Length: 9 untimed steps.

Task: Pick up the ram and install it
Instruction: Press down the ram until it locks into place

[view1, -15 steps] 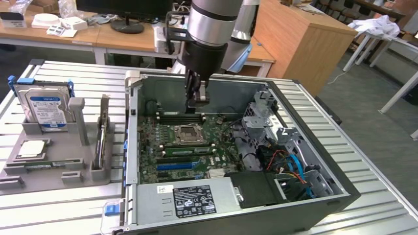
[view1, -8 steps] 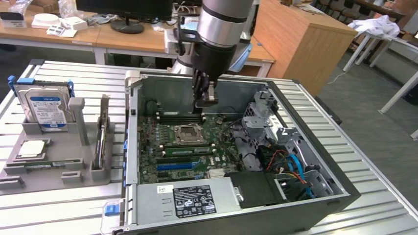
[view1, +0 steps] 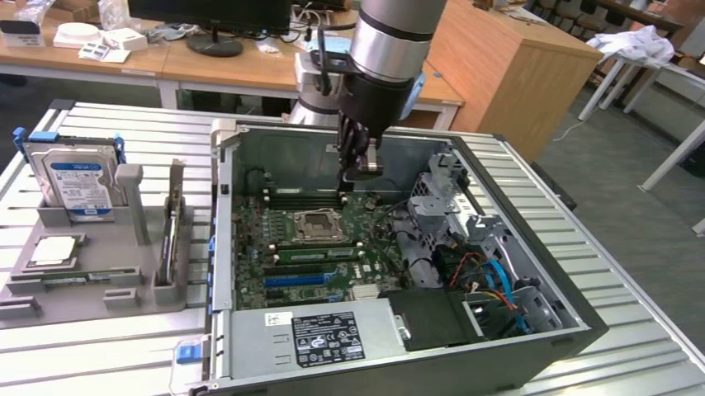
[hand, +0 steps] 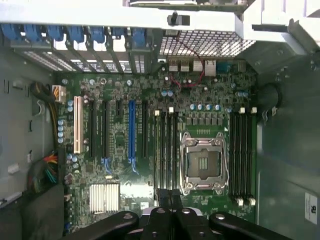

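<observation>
The ram point(view1: 316, 253) is a narrow green stick that appears seated in a slot just beside the empty CPU socket point(view1: 314, 223) on the motherboard. My gripper point(view1: 358, 175) hangs above the board inside the open computer case point(view1: 226, 247), clear of the stick. Its fingers are shut with nothing visible between them. In the wrist view the gripper point(hand: 170, 220) lines up with the bank of black memory slots point(hand: 166, 150) next to the CPU socket point(hand: 202, 162). I cannot make out the green stick there.
A grey fixture point(view1: 111, 264) on the exterior view's left holds a hard drive point(view1: 78, 177), a CPU chip point(view1: 53, 252) and a thin green board point(view1: 72, 280). Inside the case sit a power supply point(view1: 325, 334), a drive cage point(view1: 447, 194), loose cables point(view1: 490, 285) and a blue expansion slot point(hand: 131, 130).
</observation>
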Tool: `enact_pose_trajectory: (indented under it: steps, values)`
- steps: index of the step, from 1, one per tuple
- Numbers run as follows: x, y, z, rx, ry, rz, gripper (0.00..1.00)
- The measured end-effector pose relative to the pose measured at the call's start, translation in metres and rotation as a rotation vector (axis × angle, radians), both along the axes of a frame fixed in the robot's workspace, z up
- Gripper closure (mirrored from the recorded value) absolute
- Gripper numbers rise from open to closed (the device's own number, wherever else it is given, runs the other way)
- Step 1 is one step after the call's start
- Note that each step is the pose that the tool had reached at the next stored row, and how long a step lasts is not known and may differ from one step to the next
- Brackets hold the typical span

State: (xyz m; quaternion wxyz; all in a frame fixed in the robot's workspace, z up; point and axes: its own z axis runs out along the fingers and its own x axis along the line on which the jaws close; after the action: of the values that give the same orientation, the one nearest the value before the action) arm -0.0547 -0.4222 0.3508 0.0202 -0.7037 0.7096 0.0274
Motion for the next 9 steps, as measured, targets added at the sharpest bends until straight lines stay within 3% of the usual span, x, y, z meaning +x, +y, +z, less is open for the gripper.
enact_pose_trajectory:
  steps: [9]
  values:
    - [0.0035, 0.0000, 0.0000, 0.0001, 0.0001, 0.000, 0.89]
